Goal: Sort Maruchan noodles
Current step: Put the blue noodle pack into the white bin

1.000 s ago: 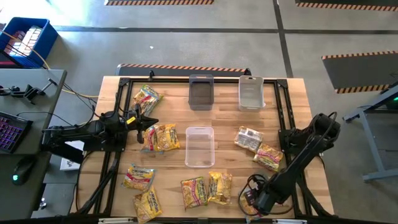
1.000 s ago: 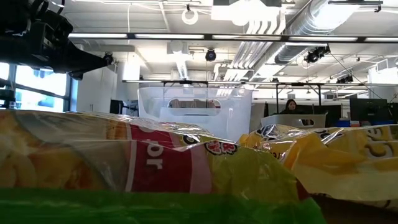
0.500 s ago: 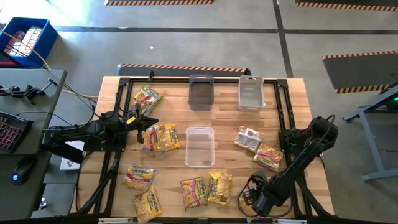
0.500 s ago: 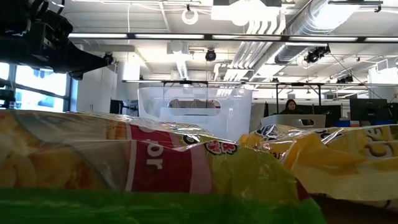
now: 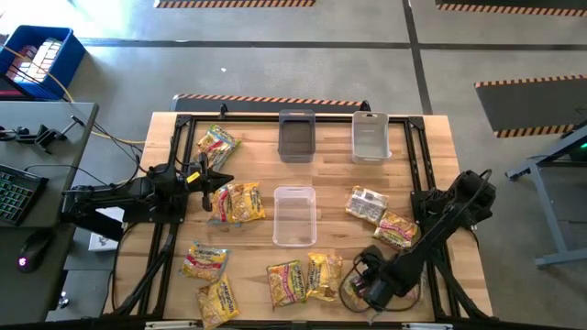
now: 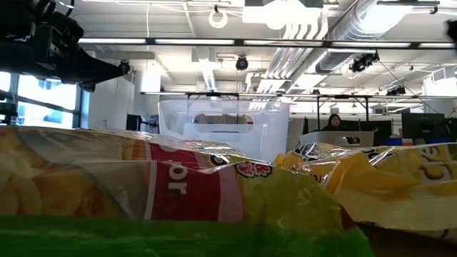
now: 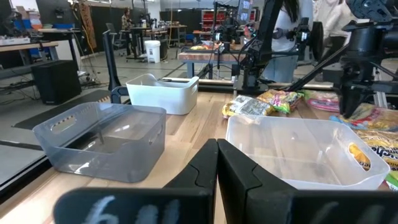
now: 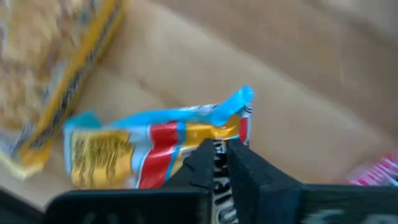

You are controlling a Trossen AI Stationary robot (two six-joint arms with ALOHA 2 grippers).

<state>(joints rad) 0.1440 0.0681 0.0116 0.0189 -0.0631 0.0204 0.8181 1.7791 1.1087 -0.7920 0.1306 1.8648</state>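
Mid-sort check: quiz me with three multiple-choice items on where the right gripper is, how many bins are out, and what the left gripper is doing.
1. Where is the right gripper?
A. Low at the table's near edge, right of a pair of noodle packets
B. Over the far bins
C. Beside the left arm

2. How many bins stand on the table?
A. Two
B. Three
C. Five

3. What state is the left gripper in?
A. Wide open
B. Shut on a packet
C. Shut, nothing between its fingers

Answers: 1 A, the high view shows it there. 2 B, a grey bin, a white bin and a clear bin. 3 C, the left wrist view shows the fingers pressed together, bare.
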